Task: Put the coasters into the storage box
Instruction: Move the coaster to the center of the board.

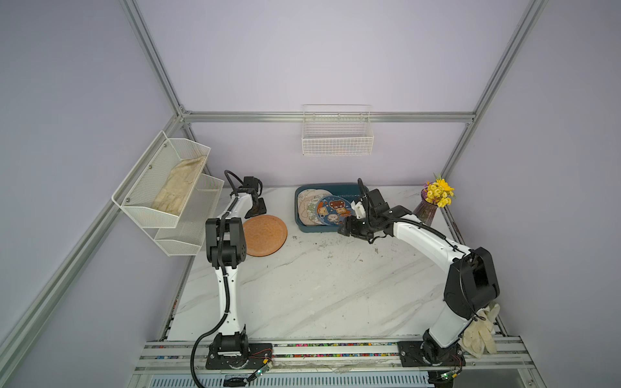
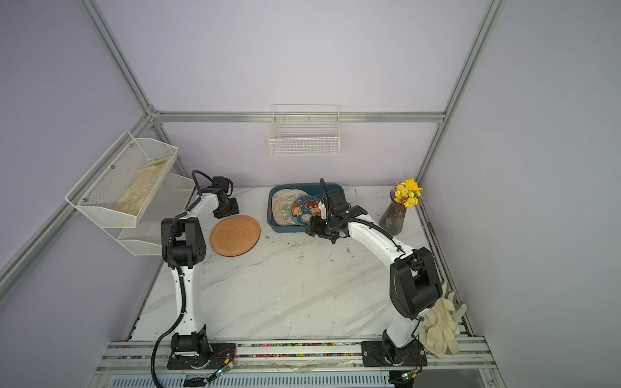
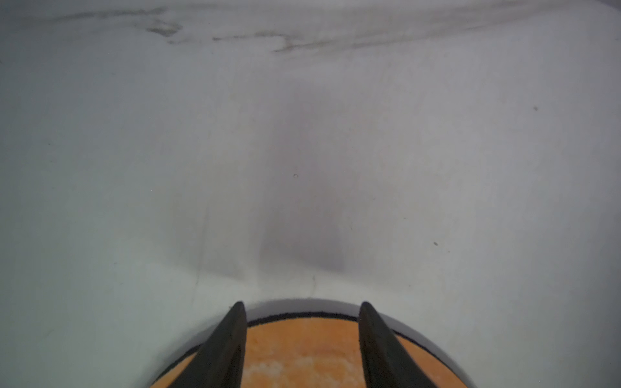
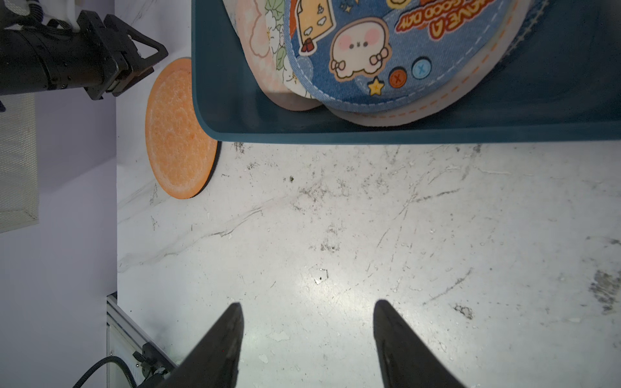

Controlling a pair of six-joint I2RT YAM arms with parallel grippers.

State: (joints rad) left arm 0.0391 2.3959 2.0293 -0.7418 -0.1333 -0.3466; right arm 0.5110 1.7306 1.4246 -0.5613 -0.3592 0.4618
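Nearly done: one orange coaster point(image 1: 265, 235) is out on the bench point(image 1: 302, 285), and the rest are in the box point(image 1: 316, 229).
In both top views the printed coasters point(image 1: 312, 205) lie overlapped in the box with a blue coaster point(image 1: 336, 210) on top; I cannot count them. The orange coaster lies flat at the box's 9 o'clock, near it but apart. The left tool point(image 3: 301, 305) points down at that coaster's 11 o'clock rim, fingers apart over the edge, with nothing lifted. I cannot tell whether the tips touch it. The right tool point(image 4: 308, 304) hangs open and empty over bare bench by the box's 5 o'clock corner. What seems left is to grip the orange coaster and carry it into the box.
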